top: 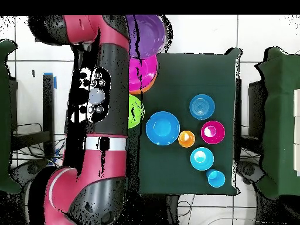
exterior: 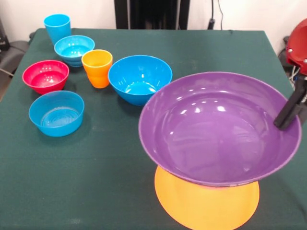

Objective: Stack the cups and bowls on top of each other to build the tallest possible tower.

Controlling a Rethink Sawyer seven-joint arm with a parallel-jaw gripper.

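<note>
Holding the purple bowl (exterior: pixel 218 127) by its rim at three o'clock, the gripper (exterior: pixel 288 115) keeps its fingers pinched on it above the orange bowl (exterior: pixel 206 201) so it can build the tower, while the cups wait at ten o'clock.

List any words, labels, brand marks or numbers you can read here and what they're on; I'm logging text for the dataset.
None can be read in either view.
The purple bowl, the large blue bowl, the red bowl, the orange cup and the light blue cup show plain glossy plastic, no print.
The green tablecloth is unmarked.
The robot arm shows round buttons; any marking there is too small to read.
</note>
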